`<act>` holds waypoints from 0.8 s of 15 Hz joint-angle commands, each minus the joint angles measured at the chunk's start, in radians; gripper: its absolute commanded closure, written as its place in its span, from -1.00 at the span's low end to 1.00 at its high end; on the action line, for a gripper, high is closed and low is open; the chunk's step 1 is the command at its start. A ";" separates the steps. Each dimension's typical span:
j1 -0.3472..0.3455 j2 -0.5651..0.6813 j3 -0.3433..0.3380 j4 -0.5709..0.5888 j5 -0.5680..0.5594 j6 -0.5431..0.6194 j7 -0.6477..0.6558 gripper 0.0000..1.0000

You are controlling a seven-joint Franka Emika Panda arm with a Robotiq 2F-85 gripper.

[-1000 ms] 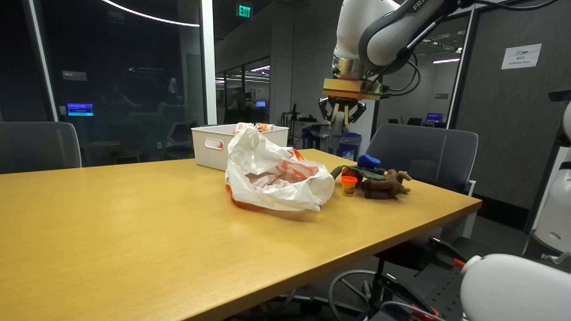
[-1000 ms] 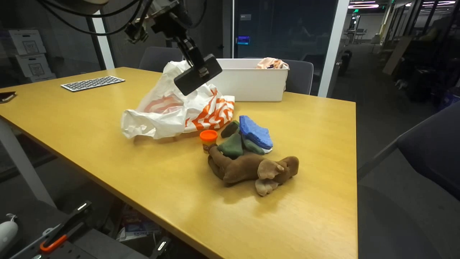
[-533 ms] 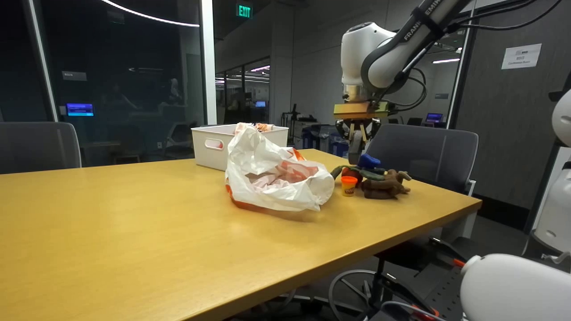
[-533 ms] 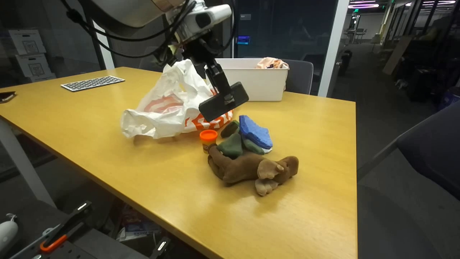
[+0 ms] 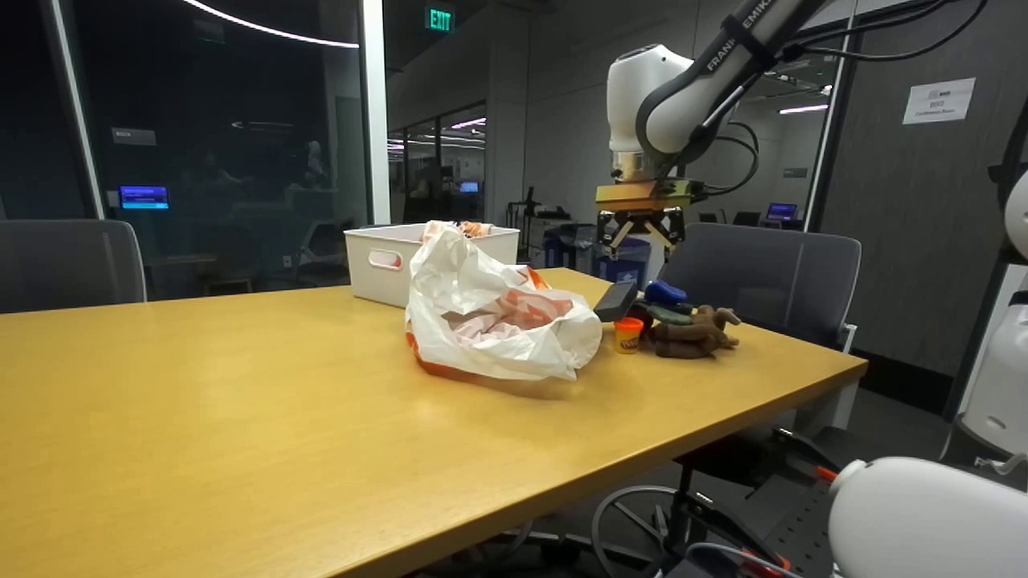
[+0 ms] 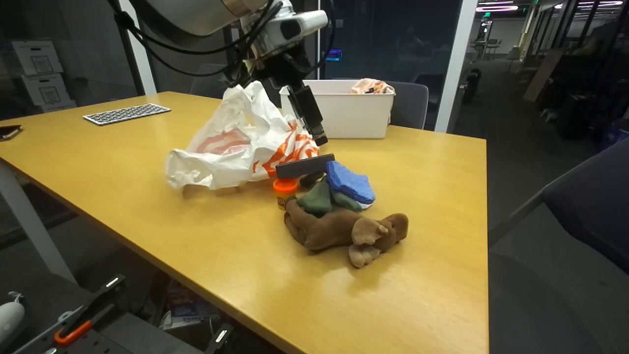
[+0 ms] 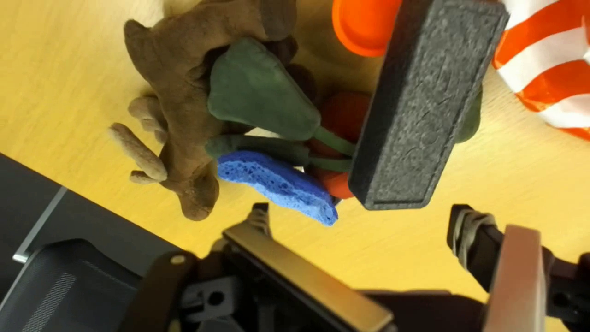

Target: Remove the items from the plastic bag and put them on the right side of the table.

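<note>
Hand (image 7: 359,214) spread wide, pinching nothing. At its one o'clock in the wrist view, the black block (image 7: 424,110) is tilted: probably light and stiff, best taken across its narrow width. At the block's eight o'clock, the blue sponge (image 7: 281,184) should squash easily; at two, the plastic bag (image 7: 551,64).

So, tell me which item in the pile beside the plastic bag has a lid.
The Play-Doh tub, upright with its orange lid on; the brown plush animal, blue sponge and dark-grey eraser have none.
</note>
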 commanded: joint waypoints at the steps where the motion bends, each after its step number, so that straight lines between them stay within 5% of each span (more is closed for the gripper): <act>1: 0.083 -0.163 -0.003 -0.069 0.231 -0.107 -0.202 -1.00; 4: 0.142 -0.270 0.017 -0.085 0.418 -0.249 -0.340 -1.00; 9: 0.169 -0.428 0.087 -0.078 0.479 -0.503 -0.305 -1.00; 12: 0.151 -0.395 0.105 -0.059 0.460 -0.495 -0.302 -1.00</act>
